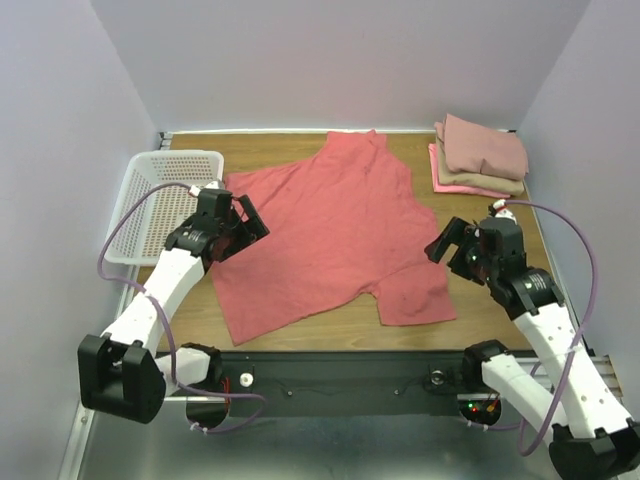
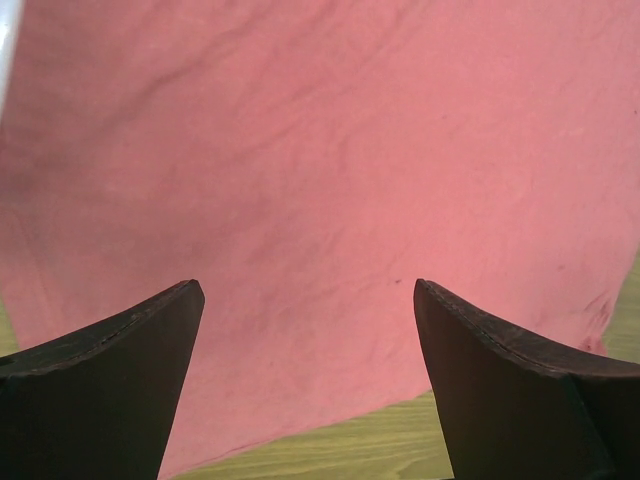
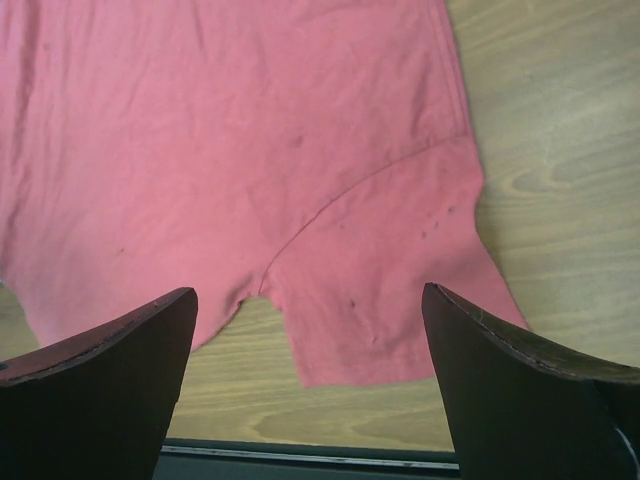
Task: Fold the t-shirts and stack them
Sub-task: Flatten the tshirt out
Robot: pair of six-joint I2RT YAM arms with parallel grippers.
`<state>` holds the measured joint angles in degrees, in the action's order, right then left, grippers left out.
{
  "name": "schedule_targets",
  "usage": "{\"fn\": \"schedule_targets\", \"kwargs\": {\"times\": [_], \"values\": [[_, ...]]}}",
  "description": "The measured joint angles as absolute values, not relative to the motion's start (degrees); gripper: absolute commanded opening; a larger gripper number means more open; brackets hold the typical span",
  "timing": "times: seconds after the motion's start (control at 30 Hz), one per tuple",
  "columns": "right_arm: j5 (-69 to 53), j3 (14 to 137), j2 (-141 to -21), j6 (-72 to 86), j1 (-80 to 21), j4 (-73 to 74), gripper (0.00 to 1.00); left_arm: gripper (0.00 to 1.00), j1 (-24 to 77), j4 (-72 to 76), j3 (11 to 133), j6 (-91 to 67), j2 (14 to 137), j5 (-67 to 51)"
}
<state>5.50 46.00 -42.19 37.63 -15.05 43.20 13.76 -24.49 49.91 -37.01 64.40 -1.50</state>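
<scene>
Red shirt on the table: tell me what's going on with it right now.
Two robot arms look ready to fold it. The red shirt lies spread out and unfolded on the table. The left gripper is open over the shirt's left edge. The right gripper is open by its right sleeve. Neither holds anything. A stack of folded shirts sits at the far right corner, and a white basket stands at the left.
</scene>
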Motion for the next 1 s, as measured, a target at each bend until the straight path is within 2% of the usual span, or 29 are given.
{"fn": "schedule_targets", "kwargs": {"times": [0.13,0.33,0.57,0.77,0.87,1.0], "values": [[2.8,46.4,-48.5,35.2,-15.0,38.9,1.0,0.99,17.3,-24.4,53.7,-37.7,68.6,0.7],[-1.2,51.0,-67.5,31.1,-15.1,29.5,1.0,0.98,21.8,-22.8,60.8,-38.5,74.7,3.6],[-2.6,68.2,-92.4,27.4,-15.7,18.4,1.0,0.98,23.2,-20.1,66.5,-38.7,85.0,5.5],[-1.6,82.9,-113.9,24.1,-16.2,15.3,1.0,0.98,24.0,-18.9,70.4,-38.8,92.2,6.3],[0.5,85.4,-118.9,23.1,-16.2,15.1,1.0,0.98,24.4,-18.4,71.9,-38.8,94.3,7.1],[3.7,87.4,-119.7,21.5,-16.3,14.4,1.0,0.98,24.5,-17.4,72.9,-38.6,95.8,7.5]]}}
